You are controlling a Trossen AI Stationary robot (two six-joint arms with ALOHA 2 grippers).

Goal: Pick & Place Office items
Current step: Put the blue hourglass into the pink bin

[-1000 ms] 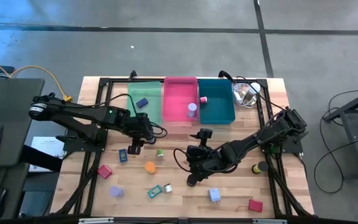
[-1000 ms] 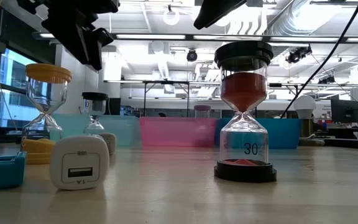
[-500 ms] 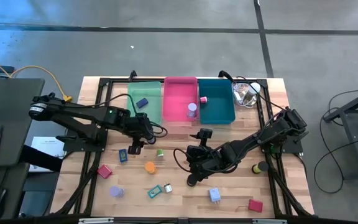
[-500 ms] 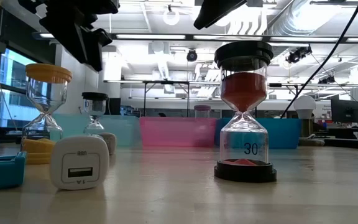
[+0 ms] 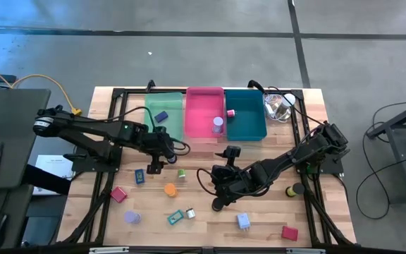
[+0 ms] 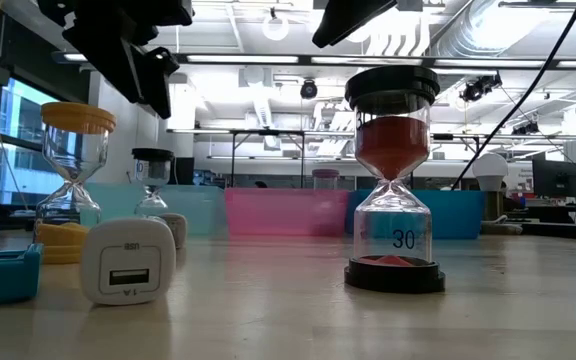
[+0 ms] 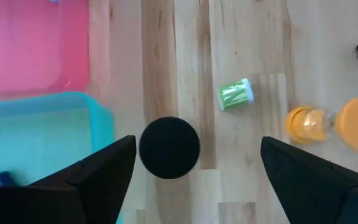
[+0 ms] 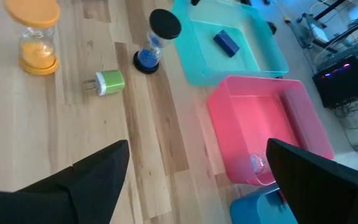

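i am holding my left gripper (image 5: 155,167) above the table (image 5: 203,219), just in front of the green tray (image 5: 173,127), with its fingers (image 7: 98,180) spread wide and gripping nothing. straight below it, a sand timer with a black cap (image 7: 169,147) is standing upright on the wood, apart from both fingers. just beside it a small green plug (image 7: 235,96) is lying on its side, and beyond that an orange sand timer (image 7: 308,121) is standing.

i am keeping my right gripper (image 5: 218,203) over the middle of the table, its fingers (image 8: 79,180) also spread apart and empty.

three trays are sitting side by side along the far edge. the green tray is holding a dark blue block (image 5: 161,117). the pink tray (image 5: 204,99) is holding a small purple-topped timer (image 5: 218,125) near its front right corner. the teal tray (image 5: 249,127) is holding a small pink piece (image 5: 230,112) at its left wall.

the remaining office items are lying scattered on the wood: a red block (image 5: 118,194) and a purple cylinder (image 5: 132,216) toward the left, a teal clip (image 5: 175,217) with a small white plug next to it, a pale blue plug (image 5: 243,221), and a red block near the front right (image 5: 289,232). in the low view a red-sand timer marked 30 (image 6: 393,180) is standing upright close to the camera, with a white usb plug (image 6: 128,262) to one side.
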